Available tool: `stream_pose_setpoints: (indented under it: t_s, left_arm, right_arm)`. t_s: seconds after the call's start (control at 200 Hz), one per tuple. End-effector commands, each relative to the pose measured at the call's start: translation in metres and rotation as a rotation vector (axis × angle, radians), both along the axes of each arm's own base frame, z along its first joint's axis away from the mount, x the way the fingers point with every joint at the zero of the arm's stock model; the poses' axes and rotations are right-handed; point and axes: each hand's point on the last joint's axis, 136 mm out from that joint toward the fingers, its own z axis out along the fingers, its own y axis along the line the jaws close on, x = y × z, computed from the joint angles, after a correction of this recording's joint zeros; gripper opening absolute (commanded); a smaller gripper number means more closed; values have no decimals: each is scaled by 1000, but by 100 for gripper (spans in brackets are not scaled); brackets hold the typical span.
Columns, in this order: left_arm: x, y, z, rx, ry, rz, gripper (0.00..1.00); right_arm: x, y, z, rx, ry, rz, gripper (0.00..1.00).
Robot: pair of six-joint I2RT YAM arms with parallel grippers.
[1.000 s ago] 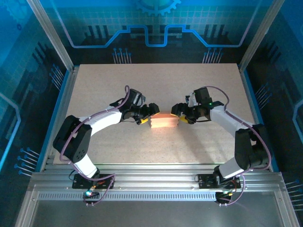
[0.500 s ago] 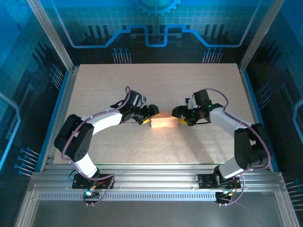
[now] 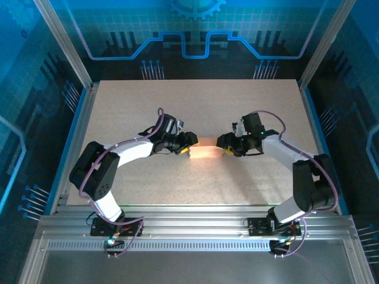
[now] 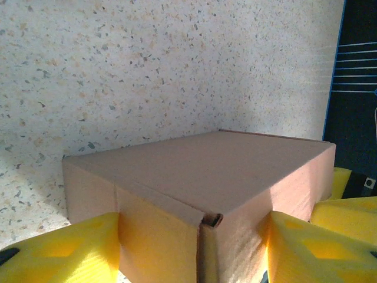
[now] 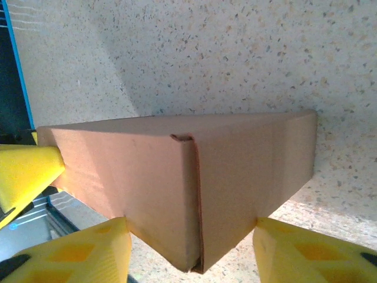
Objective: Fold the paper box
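Observation:
The paper box (image 3: 205, 152) lies closed on the middle of the table as a flat salmon-orange carton. My left gripper (image 3: 188, 144) is at its left end and my right gripper (image 3: 224, 145) at its right end. In the left wrist view a box corner (image 4: 206, 194) sits between the yellow pads (image 4: 76, 247), which press on the two walls either side of it. In the right wrist view another corner of the box (image 5: 194, 194) points down between the yellow pads (image 5: 294, 253), each touching a wall. The left gripper's finger (image 5: 26, 171) shows at the box's far end.
The speckled table (image 3: 195, 106) has bare surface all round the box. Blue side rails (image 3: 76, 124) and a metal frame (image 3: 195, 228) border the table, and the arm bases stand at the near edge.
Both grippers have moved in toward the box ends and narrowed their jaws onto its corners. The box has stayed in place.

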Motion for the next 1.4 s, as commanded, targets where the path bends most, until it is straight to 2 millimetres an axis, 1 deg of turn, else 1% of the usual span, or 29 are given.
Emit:
stream_pose_setpoints:
  t_s: [0.0,0.04,0.055,0.08,0.1,0.23,0.355,0.555,0.64,0.73,0.8,0.845,0.95,1.001,1.126,1.201,1.361,1.396]
  left_arm:
    - [-23,19,-39,121,111,-13,62]
    - [-23,19,-37,126,104,-15,74]
    - [-22,19,-36,128,101,-16,83]
    - [-21,20,-33,132,93,-17,96]
    - [-21,20,-31,134,87,-17,99]
    - [-20,28,-13,170,44,-6,99]
    - [-21,32,1,170,23,3,99]
    - [-20,45,3,205,10,70,99]
    - [-20,42,7,201,9,55,99]
    - [-16,35,18,155,-28,39,99]
    - [-13,30,23,134,-40,29,95]
    - [-14,29,24,137,-36,23,95]
    - [-16,32,26,142,-45,25,97]
    - [-18,35,28,144,-52,28,99]
    - [-22,40,34,135,-66,37,99]
    - [-23,43,36,134,-71,43,99]
    - [-28,50,26,157,-58,40,99]
    - [-30,50,24,157,-60,33,96]
  right_arm:
    - [6,-1,18,-30,-68,-6,66]
    - [10,0,27,-29,-95,-7,68]
    - [10,1,30,-30,-101,-6,69]
    - [12,1,33,-35,-111,-7,70]
    - [13,0,35,-40,-114,-10,70]
    - [16,-5,41,-62,-141,-30,71]
    - [17,-6,40,-67,-143,-37,71]
    - [22,-6,40,-61,-145,-50,71]
    - [23,-4,39,-59,-142,-41,71]
    - [26,0,37,-43,-136,-25,71]
    - [28,3,35,-31,-129,-20,71]
    - [30,6,35,-22,-126,-15,71]
    - [31,10,28,-12,-104,6,72]
    - [30,12,25,-5,-93,14,72]
    - [28,18,18,24,-71,36,71]
    - [27,17,11,10,-55,32,71]
    - [21,13,-9,-17,-10,25,66]
    - [20,12,-11,-21,-5,23,66]
